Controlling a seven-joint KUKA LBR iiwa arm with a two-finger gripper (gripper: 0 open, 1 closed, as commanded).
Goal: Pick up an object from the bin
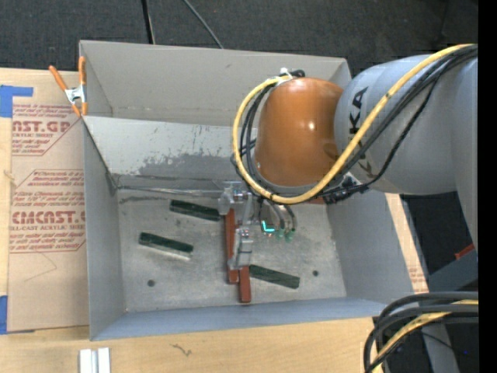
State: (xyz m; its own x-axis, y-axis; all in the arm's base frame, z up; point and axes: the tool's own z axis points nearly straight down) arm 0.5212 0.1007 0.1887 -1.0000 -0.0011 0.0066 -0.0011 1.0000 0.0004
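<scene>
arm (419, 123) reaches in from the right, bent downward | orange cover (299, 130) at wrist, ringed by cables (238, 134) | claw (244, 247) points down, set low

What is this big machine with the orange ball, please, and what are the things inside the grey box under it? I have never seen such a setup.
This is a robot arm. The orange dome is a cover on its wrist and is part of the robot. One camera looks down from above, a little from the side, and the arm comes in from the right.

The grey box is a metal bin. Three slim bars lie on its floor. All are dark green: the back green bar, the left green bar and the front green bar. The red-brown pieces in the middle are the gripper's two fingers.

The gripper, the arm's small metal hand, hangs low in the middle of the bin, its red-brown fingers beside the front green bar. I cannot tell from this view whether it holds the bar.
</scene>
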